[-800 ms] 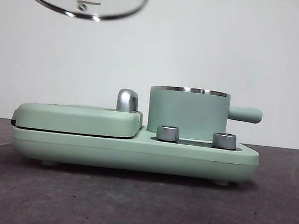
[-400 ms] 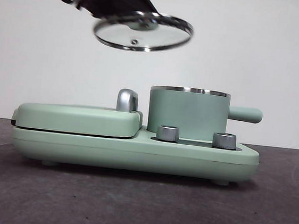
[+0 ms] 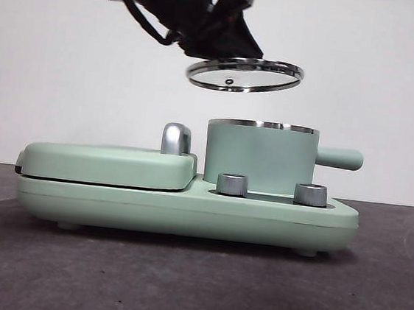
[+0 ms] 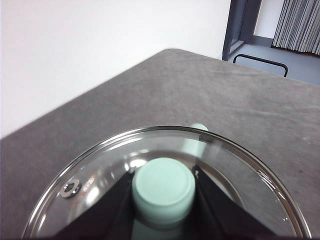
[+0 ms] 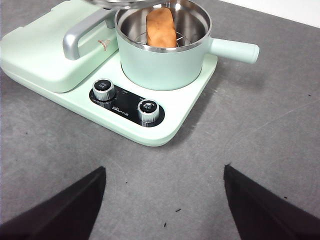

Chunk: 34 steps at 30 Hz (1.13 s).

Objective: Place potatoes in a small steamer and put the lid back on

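Note:
The mint-green small steamer [image 3: 260,157] stands on the right of the appliance base, its side handle [image 3: 340,158] pointing right. Inside the small steamer [image 5: 165,60] an orange-brown potato [image 5: 160,27] lies in the steel bowl. The clear glass lid [image 3: 245,75] hangs level in the air a little above and left of the pot's rim. My left gripper [image 4: 163,187] is shut on the lid's mint-green knob [image 4: 164,190], with the glass of the lid [image 4: 100,192] spread around it. My right gripper [image 5: 165,205] waits open, well back from the appliance over bare table.
The flat mint-green griddle cover [image 3: 110,163] with its chrome handle [image 3: 177,138] fills the left half of the base [image 3: 186,212]. Two steel knobs [image 3: 233,184] [image 3: 311,194] stand in front of the pot. Dark grey table runs around the appliance.
The left arm has carried the lid rightward and down, from the top left corner to just above the pot's left side. The pot and base have not moved.

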Each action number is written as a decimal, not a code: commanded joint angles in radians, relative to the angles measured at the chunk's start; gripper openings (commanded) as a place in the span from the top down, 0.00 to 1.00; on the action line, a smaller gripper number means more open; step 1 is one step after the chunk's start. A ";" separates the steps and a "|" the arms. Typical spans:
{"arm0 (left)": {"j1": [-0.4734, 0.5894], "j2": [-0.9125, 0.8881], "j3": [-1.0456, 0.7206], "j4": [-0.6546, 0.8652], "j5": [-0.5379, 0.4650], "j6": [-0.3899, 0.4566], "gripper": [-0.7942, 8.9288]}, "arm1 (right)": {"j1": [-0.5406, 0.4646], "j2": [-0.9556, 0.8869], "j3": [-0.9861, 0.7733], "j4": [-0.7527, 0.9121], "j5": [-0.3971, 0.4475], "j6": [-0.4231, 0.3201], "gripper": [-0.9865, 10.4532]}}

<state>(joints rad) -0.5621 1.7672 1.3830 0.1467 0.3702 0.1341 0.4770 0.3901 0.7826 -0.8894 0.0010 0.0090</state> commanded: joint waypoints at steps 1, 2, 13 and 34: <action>-0.014 0.053 0.073 0.026 0.005 0.036 0.90 | 0.006 0.000 0.004 0.007 0.001 0.018 0.60; -0.015 0.070 0.088 0.027 0.005 0.040 0.90 | 0.006 0.000 0.004 0.007 0.001 0.018 0.60; -0.022 0.171 0.143 0.033 0.005 0.087 0.90 | 0.005 0.000 0.004 0.040 0.001 0.018 0.60; -0.035 0.205 0.143 0.034 0.015 0.142 0.90 | 0.005 0.000 0.004 0.049 0.003 0.018 0.60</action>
<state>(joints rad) -0.5869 1.9507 1.4857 0.1539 0.3733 0.2691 0.4770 0.3901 0.7826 -0.8490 0.0017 0.0090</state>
